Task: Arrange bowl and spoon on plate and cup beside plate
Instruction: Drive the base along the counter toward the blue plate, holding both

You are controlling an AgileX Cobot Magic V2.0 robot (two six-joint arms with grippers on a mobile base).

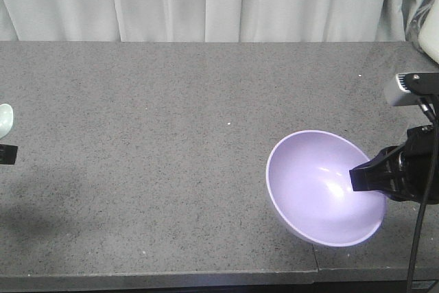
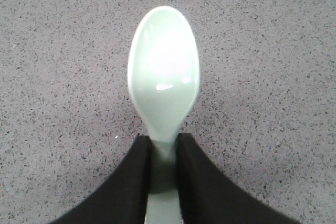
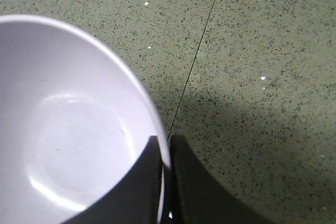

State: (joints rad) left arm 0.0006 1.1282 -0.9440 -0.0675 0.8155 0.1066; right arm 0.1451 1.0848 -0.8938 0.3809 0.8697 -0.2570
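The gray speckled table [image 1: 171, 135] runs across the front view, with a pale curtain [image 1: 206, 1] hanging behind it at 12 o'clock. The purple bowl [image 1: 322, 186] sits toward 4 o'clock of the table, close to the front edge. It is tilted so that its glossy inside faces up and toward 9 o'clock. The right gripper [image 1: 358, 178] comes in from 3 o'clock and is clamped on the bowl's rim at that side. In the right wrist view one dark finger [image 3: 144, 182] lies inside the bowl [image 3: 73, 129] and the other outside it, with the thin rim pinched in the gripper [image 3: 165, 145]. Whether the bowl's base touches the table cannot be told. In that view a thin seam [image 3: 197, 61] in the tabletop runs from 12 o'clock down toward the fingers, and a shadow lies at 3 o'clock of the bowl. At the 9 o'clock edge of the front view only the tip of the green spoon [image 1: 5, 118] shows, with a bit of the left gripper [image 1: 7, 154] just below it. In the left wrist view the left gripper [image 2: 163, 148] squeezes the spoon's [image 2: 164, 72] flat handle just under the neck. The oval scoop points to 12 o'clock, hollow side up, over bare table.
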